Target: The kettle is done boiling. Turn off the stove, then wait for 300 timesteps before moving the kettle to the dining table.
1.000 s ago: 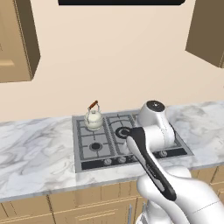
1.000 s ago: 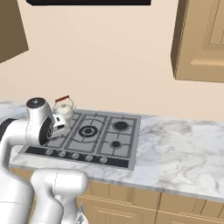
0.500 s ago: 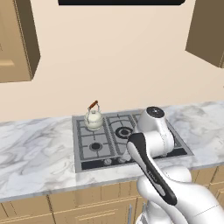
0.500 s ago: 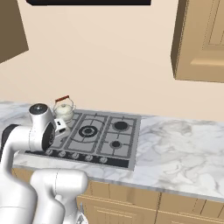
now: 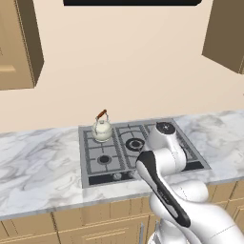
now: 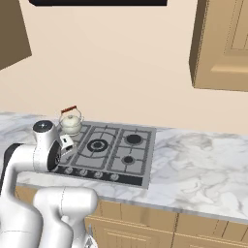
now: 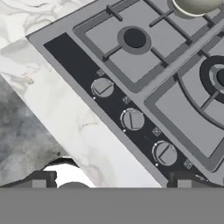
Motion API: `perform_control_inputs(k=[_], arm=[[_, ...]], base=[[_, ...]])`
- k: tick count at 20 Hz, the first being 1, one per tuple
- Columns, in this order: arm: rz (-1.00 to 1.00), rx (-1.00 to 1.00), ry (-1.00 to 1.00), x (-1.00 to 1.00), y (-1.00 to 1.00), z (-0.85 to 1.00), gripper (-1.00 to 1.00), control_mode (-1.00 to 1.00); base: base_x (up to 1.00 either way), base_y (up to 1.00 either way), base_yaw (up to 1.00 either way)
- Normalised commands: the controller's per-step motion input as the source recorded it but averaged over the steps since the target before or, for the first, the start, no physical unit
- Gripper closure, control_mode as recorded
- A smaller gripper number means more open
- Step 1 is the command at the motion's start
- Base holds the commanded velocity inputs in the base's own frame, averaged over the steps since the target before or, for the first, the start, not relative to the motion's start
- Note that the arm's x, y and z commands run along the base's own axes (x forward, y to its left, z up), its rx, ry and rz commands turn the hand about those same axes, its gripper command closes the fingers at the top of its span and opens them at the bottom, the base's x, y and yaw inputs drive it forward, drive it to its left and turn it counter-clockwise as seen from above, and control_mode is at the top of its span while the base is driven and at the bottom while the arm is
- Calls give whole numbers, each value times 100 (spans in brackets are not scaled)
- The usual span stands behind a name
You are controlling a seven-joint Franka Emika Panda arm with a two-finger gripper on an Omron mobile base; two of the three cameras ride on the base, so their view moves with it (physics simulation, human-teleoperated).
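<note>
The cream-white kettle [image 5: 102,129] [image 6: 70,123] stands upright on the back left burner of the grey stove [image 5: 110,150] [image 6: 117,151]. Its underside shows at the top right of the hand view as the kettle [image 7: 197,5]. My gripper [image 7: 111,181] hangs open over the stove's front edge, its fingertips [image 7: 42,179] wide apart with nothing between them. Just ahead of it lies the black strip with the knobs [image 7: 132,119]; three of them show, and the gripper touches none. In the left base view my own arm hides the gripper. The dining table is out of view.
White-and-grey marbled counter [image 5: 38,162] [image 6: 203,169] runs on both sides of the stove. Wooden wall cabinets [image 5: 19,43] [image 6: 223,43] hang above left and right. Wooden drawer fronts [image 6: 145,227] sit below the counter.
My hand has come down a little, over the knob row at the front edge. The kettle has not moved. The gripper stays open.
</note>
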Motion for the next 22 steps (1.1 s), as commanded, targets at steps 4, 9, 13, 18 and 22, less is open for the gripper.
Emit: perform_control_inputs(k=[4,9,13,18,22], arm=[[0,-5,-1,9,0,-16,-100,-100],[0,-3,0,12,2,-15,-100,-100],[0,-1,0,26,6,-15,-100,-100],[0,0,0,18,1,-19,-100,-100],[2,-1,0,7,0,-34,-100,-100]], base=[[0,0,0],[0,0,0],[0,0,0],[0,0,0],[0,0,0]])
